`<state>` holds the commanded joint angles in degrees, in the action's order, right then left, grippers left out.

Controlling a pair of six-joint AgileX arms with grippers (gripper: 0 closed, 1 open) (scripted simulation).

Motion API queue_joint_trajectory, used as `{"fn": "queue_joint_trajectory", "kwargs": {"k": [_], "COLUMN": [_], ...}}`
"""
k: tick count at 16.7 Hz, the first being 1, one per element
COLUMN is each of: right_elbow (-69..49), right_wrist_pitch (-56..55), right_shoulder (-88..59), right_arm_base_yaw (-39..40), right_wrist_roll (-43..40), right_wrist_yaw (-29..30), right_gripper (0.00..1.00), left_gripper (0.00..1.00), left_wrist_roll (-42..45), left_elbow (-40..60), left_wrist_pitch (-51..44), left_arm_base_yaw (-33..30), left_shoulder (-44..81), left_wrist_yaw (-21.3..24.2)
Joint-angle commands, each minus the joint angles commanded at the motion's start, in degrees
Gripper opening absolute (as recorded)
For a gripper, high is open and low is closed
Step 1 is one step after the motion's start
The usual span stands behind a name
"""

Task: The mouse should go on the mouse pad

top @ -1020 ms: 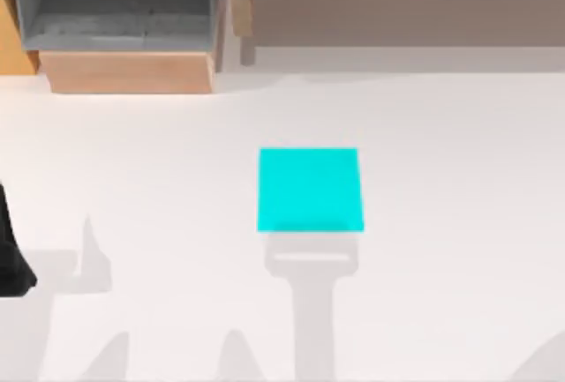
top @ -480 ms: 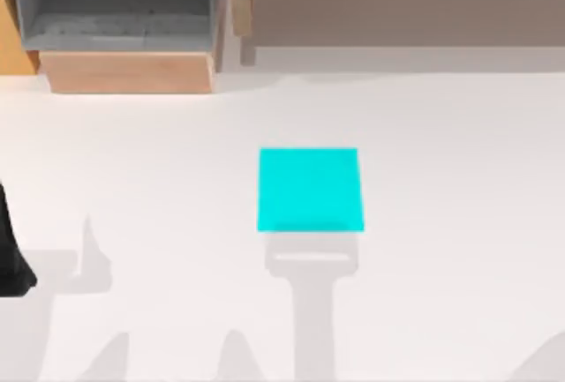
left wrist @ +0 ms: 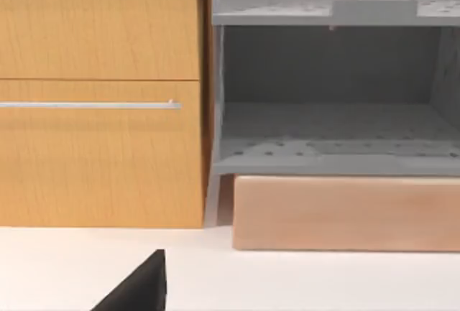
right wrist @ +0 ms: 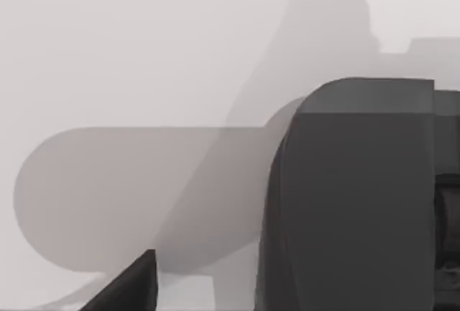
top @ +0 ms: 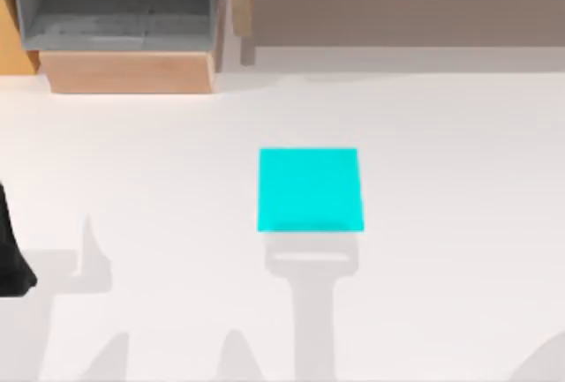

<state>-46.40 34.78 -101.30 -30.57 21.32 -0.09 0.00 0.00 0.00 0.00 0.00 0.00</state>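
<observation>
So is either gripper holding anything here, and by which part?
Cannot be told: the mouse lies close to the right gripper, but no grip on it is visible.

Plain bright cyan pad (top: 309,189) on a white bench (top: 441,179); at 11 o'clock, grey speckled shelf (top: 119,7), tan wood cabinet (left wrist: 100,95), pale wood block (top: 128,71)

One mouse pad (top: 309,190), a cyan square, lay at the centre of the top view on one white table (top: 441,179). One mouse (right wrist: 352,196), dark grey, appeared in the right wrist view. One grey shelf unit (top: 119,7) stood at the upper left of the frame, with one pale wooden block (top: 128,71) below it.
</observation>
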Motion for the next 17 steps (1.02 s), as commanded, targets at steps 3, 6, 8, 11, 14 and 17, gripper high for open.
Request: {"fn": "queue_joint_trajectory", "kwargs": {"k": [3, 6, 8, 11, 14, 17], "right_elbow": [0.0, -1.6, -2.4, -6.5, -11.6, -15.6], "right_wrist_pitch": [0.0, 3.5, 4.4, 10.2, 19.7, 26.4], "right_shoulder": [0.0, 3.7, 4.0, 6.1, 9.2, 12.1], "right_arm_base_yaw": [0.0, 0.1, 0.0, -0.1, -0.1, -0.1], "right_wrist_roll": [0.0, 0.0, 0.1, 0.0, -0.2, -0.3], "right_wrist_yaw": [0.0, 0.9, 0.9, 0.9, 0.9, 0.9], "right_gripper": [0.0, 0.0, 0.0, 0.0, 0.0, 0.0], "left_gripper": [1.0, 1.0, 1.0, 1.0, 1.0, 1.0], "left_wrist_roll": [0.0, 0.0, 0.0, 0.0, 0.0, 0.0], "left_elbow": [0.0, 0.0, 0.0, 0.0, 0.0, 0.0], "left_wrist_pitch": [0.0, 0.0, 0.0, 0.0, 0.0, 0.0], "left_arm_base_yaw": [0.0, 0.0, 0.0, 0.0, 0.0, 0.0], "left_shoulder": [0.0, 0.0, 0.0, 0.0, 0.0, 0.0], "left_wrist_yaw": [0.0, 0.0, 0.0, 0.0, 0.0, 0.0]}}
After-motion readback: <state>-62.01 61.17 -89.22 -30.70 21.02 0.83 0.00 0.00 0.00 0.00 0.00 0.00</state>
